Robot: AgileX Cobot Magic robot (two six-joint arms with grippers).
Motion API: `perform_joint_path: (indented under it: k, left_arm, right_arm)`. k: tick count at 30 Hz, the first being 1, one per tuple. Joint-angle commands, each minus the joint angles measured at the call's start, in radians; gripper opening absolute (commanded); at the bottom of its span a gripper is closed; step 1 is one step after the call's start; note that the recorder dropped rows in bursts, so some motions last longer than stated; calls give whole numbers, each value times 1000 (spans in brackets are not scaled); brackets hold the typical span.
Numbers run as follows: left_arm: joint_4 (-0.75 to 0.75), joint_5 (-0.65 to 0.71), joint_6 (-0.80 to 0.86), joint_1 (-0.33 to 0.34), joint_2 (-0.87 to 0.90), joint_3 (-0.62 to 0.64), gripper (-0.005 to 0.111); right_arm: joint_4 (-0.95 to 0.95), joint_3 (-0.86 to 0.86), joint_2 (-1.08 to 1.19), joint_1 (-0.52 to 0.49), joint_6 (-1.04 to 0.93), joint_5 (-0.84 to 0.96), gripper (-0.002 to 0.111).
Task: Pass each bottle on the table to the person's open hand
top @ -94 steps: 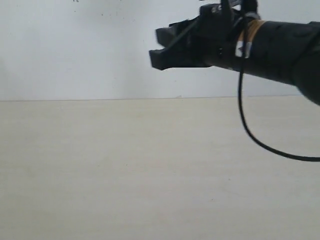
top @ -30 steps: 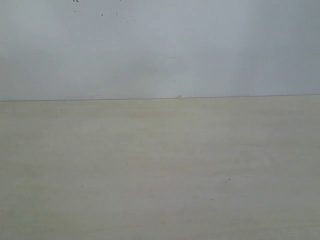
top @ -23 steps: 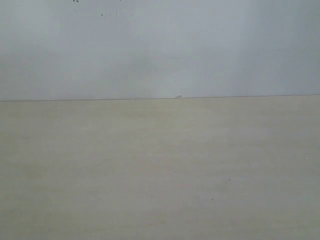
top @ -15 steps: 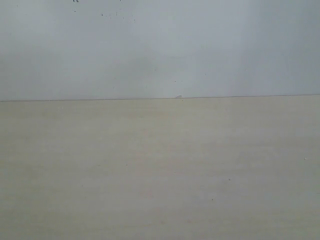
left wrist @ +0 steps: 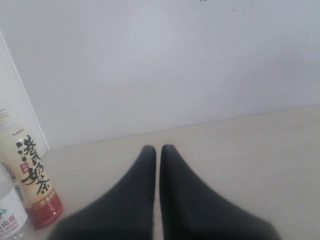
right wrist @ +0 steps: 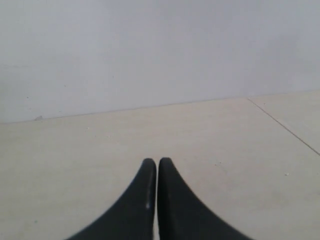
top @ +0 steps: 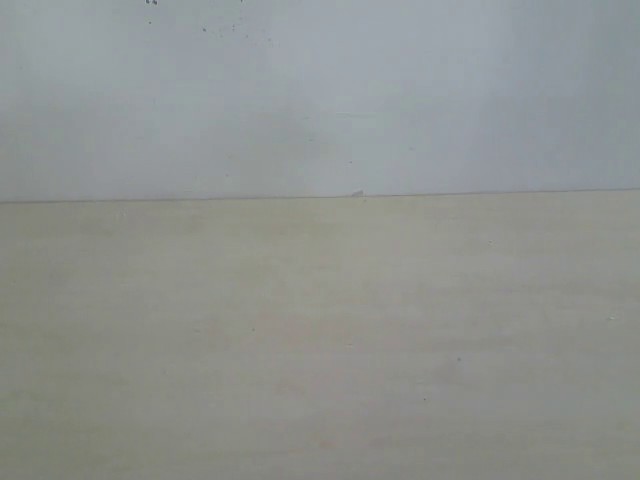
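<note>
In the left wrist view the pale yellow tea bottle (left wrist: 31, 177) with black characters and a red base stands upright on the beige table (left wrist: 250, 150), off to one side of my left gripper (left wrist: 157, 148). A clear bottle (left wrist: 9, 212) with a white label shows partly beside it at the frame's edge. The third bottle is out of view. My left gripper is shut with nothing in it. My right gripper (right wrist: 157, 161) is shut and empty above bare tabletop (right wrist: 75, 150). The exterior view shows only the table (top: 320, 330); no bottle, gripper or hand appears there.
A white wall (top: 320, 100) runs along the table's far edge. A white panel (left wrist: 15, 95) stands behind the bottles in the left wrist view. A thin seam line (right wrist: 282, 125) crosses the tabletop in the right wrist view.
About three seconds ago the right arm reached across the top of the exterior view; it has left that view since. Over the last second nothing has changed there.
</note>
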Motion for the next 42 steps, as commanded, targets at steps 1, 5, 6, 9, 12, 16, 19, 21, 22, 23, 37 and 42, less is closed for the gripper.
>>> perform_joint_path:
  k: [1, 5, 6, 9, 12, 16, 19, 21, 22, 23, 37, 42]
  left_arm:
    - [1, -5, 2, -1, 3, -3, 4]
    - [1, -5, 2, -1, 3, -3, 4]
    - [1, -5, 2, -1, 3, -3, 4]
    - [1, -5, 2, -1, 3, -3, 4]
    - [1, -5, 2, -1, 3, -3, 4]
    - [1, -5, 2, -1, 3, -3, 4]
    - [1, -5, 2, -1, 3, -3, 4]
    - [1, -5, 2, -1, 3, -3, 4]
    - [1, -5, 2, -1, 3, -3, 4]
    - [1, -5, 2, -1, 3, -3, 4]
    - [1, -5, 2, -1, 3, -3, 4]
    - [1, -5, 2, -1, 3, -3, 4]
  right_arm:
    - [6, 0, -6, -6, -3, 3, 1]
    - [6, 0, -6, -6, -6, 3, 1]
    - [6, 0, -6, -6, -6, 3, 1]
    - [6, 0, -6, -6, -6, 3, 1]
    - [6, 0, -6, -6, -6, -13, 1]
    - [6, 0, -6, -6, -6, -13, 1]
    - [6, 0, -6, -6, -6, -13, 1]
    - [6, 0, -6, -6, -6, -13, 1]
    - [6, 0, -6, -6, -6, -13, 1]
    - [6, 0, -6, -6, -6, -13, 1]
    - [6, 0, -6, -6, -6, -13, 1]
    - [6, 0, -6, -6, -6, -13, 1]
